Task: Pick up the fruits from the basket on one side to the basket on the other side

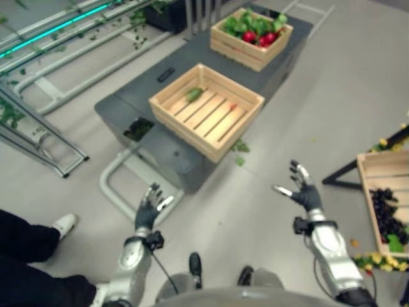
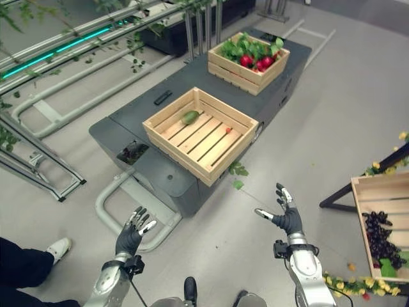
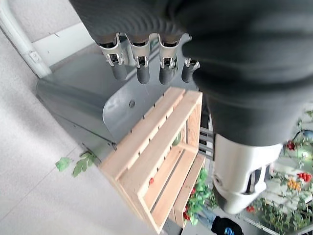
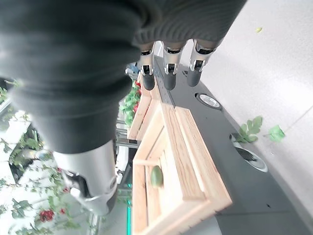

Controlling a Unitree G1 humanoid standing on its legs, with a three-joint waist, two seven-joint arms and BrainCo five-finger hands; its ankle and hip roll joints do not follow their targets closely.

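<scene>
On the dark cart [image 2: 192, 83] stand two wooden crates. The near crate [image 2: 201, 133] holds one green fruit [image 2: 190, 117] by its far left corner and what may be a small red one [image 2: 228, 130]. The far crate [image 2: 248, 59] holds red fruits [image 2: 257, 61] among leaves. The left hand [image 2: 131, 235] and right hand [image 2: 285, 216] hover short of the cart, well apart from the fruit, fingers spread, holding nothing.

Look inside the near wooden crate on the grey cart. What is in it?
The near crate holds a green fruit on its slats near the far corner and a small red thing by the right wall. What lies under the slats is hidden.
</scene>
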